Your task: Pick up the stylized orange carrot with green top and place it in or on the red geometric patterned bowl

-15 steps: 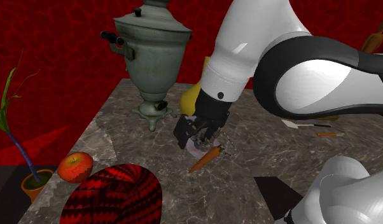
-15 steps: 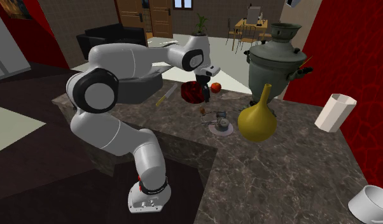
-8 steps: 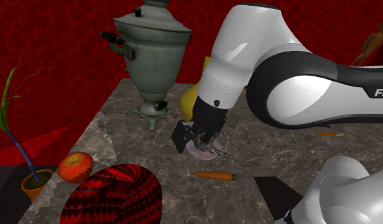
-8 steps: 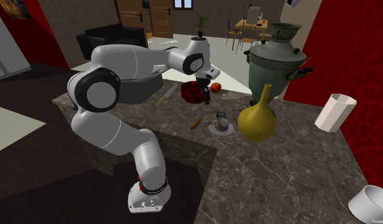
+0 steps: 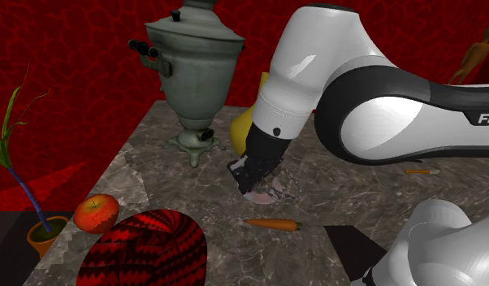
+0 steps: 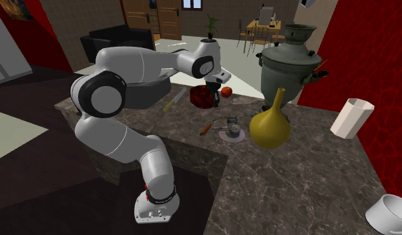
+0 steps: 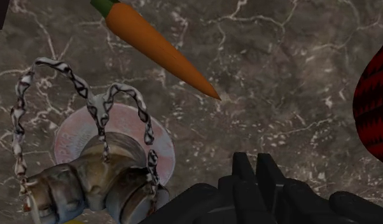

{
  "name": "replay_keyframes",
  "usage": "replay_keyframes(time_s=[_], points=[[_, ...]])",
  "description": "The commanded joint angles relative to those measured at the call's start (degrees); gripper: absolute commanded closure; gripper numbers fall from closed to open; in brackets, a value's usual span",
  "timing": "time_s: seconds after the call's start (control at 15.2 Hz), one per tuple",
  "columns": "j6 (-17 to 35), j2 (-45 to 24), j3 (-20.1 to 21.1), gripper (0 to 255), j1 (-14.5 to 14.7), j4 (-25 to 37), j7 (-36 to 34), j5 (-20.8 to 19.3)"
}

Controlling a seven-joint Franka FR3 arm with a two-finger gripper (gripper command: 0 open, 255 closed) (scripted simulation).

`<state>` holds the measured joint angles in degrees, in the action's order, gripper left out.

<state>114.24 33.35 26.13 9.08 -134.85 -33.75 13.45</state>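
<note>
An orange carrot (image 5: 272, 223) with a small green top lies flat on the marble table (image 5: 340, 203), a little in front of my gripper (image 5: 243, 175). In the wrist view the carrot (image 7: 157, 43) rests beyond the black fingers (image 7: 246, 170), which meet with nothing between them. The gripper is shut and empty, hovering over a pink disc with a metal piece and wire loops (image 7: 107, 162). The red and black patterned bowl (image 5: 142, 249) stands at the table's near corner on the shoulder view's left. From the second exterior view, the carrot (image 6: 206, 127) lies near the table edge, with the bowl (image 6: 202, 97) behind it.
A large grey-green samovar (image 5: 192, 73) stands at the back, and a yellow gourd vase (image 6: 270, 127) is beside it. A red apple (image 5: 96, 213) sits next to the bowl. A potted plant (image 5: 28, 203) stands off the table's left. A white cup (image 6: 351, 117) is further along.
A second ago the carrot lay tilted against the open fingers; it then came to rest flat nearer the front edge. The gripper has since shut on nothing.
</note>
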Motion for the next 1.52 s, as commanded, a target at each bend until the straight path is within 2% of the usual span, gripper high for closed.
replay_keyframes(time_s=[0.0,0.33,0.4,0.66,0.86,0.92,1.45], points=[[0.0,0.0,0.0,255,0.0,0.0,0.0,0.0],[0.0,0.0,0.0,255,0.0,0.0,0.0,0.0],[0.0,0.0,0.0,0,0.0,0.0,0.0,0.0],[-6.93,-4.34,-10.65,0,7.3,-1.72,29.36,2.05],[-13.88,-9.33,-16.19,0,10.18,-0.68,50.35,0.44],[-14.95,-10.17,-16.47,0,10.06,-0.4,53.52,0.11],[-10.03,-9.46,-7.97,0,2.34,-5.84,56.39,3.86]])
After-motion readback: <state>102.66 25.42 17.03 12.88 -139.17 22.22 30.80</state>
